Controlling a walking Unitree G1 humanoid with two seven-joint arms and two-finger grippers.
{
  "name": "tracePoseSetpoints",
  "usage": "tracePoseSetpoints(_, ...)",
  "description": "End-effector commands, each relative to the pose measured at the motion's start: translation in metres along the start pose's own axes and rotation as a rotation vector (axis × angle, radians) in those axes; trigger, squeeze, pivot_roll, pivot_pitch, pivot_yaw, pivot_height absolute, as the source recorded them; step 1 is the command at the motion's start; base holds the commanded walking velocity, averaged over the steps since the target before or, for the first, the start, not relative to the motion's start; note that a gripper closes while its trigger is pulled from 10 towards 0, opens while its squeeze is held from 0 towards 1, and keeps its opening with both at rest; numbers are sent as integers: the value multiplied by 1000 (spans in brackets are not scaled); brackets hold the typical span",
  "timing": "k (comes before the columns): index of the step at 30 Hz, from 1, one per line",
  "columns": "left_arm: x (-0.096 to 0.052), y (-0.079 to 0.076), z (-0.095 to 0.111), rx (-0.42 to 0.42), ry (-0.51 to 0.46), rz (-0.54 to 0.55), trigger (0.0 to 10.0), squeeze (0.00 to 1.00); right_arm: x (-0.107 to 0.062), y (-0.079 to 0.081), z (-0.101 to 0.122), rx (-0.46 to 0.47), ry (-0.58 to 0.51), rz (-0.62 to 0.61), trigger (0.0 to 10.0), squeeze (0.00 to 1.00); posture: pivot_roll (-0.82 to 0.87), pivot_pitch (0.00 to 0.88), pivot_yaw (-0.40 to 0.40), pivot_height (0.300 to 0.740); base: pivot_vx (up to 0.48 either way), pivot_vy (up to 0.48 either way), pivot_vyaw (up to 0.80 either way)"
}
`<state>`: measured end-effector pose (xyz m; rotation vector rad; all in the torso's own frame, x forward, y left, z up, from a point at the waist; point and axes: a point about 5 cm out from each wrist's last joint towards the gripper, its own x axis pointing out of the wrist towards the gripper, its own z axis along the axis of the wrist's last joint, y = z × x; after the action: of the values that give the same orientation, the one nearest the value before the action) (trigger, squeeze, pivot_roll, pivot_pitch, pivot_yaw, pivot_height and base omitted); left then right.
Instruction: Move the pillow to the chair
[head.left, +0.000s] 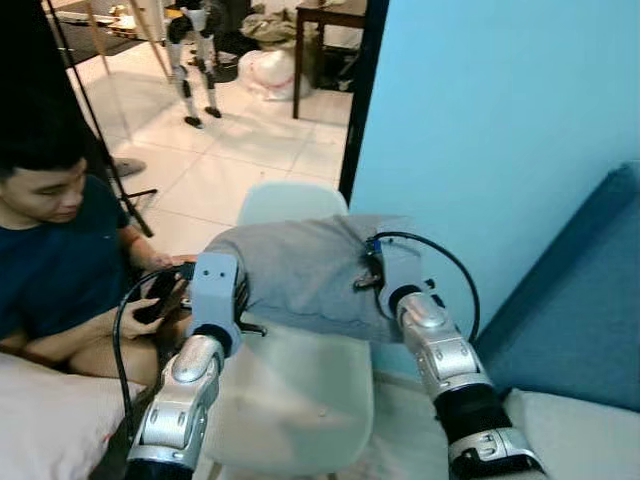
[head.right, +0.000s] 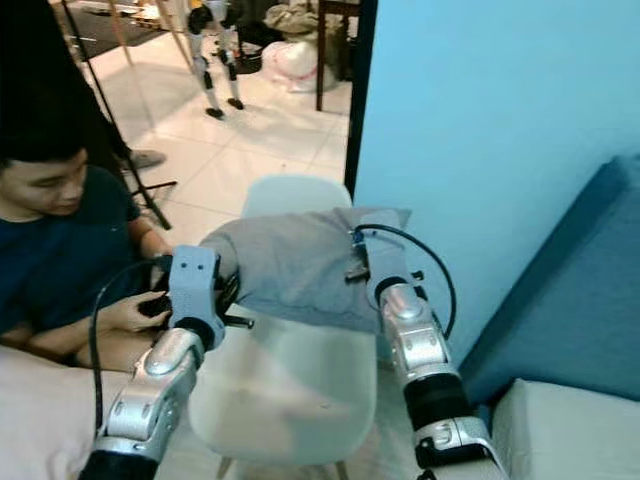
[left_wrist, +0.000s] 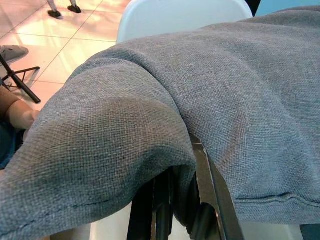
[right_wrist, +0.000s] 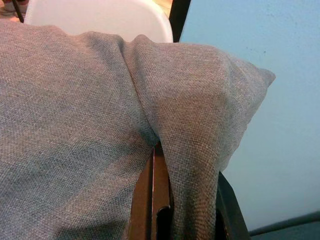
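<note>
Soft, light grey pillow (head.left: 300, 270) sags between both pinched ends: left gripper (left_wrist: 172, 200) at nine o'clock, right gripper (right_wrist: 172, 200) at three, jaws clamping fabric above the chair (head.left: 300, 395).

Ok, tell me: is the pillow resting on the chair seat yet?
No, the pillow hangs above the chair seat, held between both grippers.

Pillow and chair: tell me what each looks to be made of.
The pillow looks like grey woven fabric, matte: the wrist views show a coarse visible weave, a stitched seam, and soft folds where the left pincer and right pincer pinch it. The chair looks like moulded plastic, pale and smooth: a one-piece curved shell with a faint sheen, though the material is not certain.
</note>
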<state>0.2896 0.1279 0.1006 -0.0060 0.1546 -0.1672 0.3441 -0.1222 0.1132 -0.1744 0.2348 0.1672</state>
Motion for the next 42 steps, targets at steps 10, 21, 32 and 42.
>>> tracePoseSetpoints(10, -1, 3, -3, 75, 24, 8, 10000, 0, -1, 17, 1, 17, -23, 41, 10000, 0, 6, 1, -61, 715, 0, 0, 0)
tracePoseSetpoints(21, 3, -6, 4, 58, 5, 14, 10000, 0, 1, 20, 5, 19, -39, 47, 10000, 0, 12, 5, -55, 695, 0, 0, 0)
tracePoseSetpoints(32, 7, -5, 6, 77, 1, 14, 10000, 0, -1, 25, 0, 26, -25, 39, 10000, 0, 16, 1, -52, 680, 0, 0, 0)
tracePoseSetpoints(42, 7, -8, 3, 88, 13, 20, 10000, 0, 0, 28, 0, 11, -8, 36, 10000, 0, 15, 0, -48, 670, 0, 0, 0)
